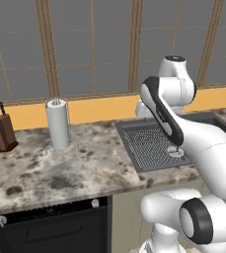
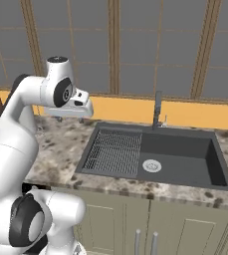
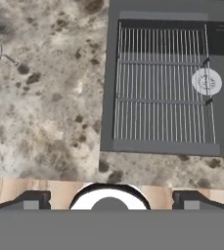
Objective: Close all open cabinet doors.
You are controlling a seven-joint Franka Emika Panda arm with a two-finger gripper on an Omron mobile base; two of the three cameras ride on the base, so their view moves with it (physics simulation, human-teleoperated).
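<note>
Left base view sits behind the arm's left, looks fwd and down across the counter (image 1: 60,173) to the windows at top. Right base view, from behind its right, faces the sink (image 2: 185,154) mid-frame. Hand view looks straight down from above. All three share sink rack (image 3: 162,83) and counter.

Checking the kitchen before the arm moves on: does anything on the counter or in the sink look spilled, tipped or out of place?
Nothing stands out. The paper towel roll and knife block stand upright on the counter, and the rack lies flat in the sink. No spills show.
</note>
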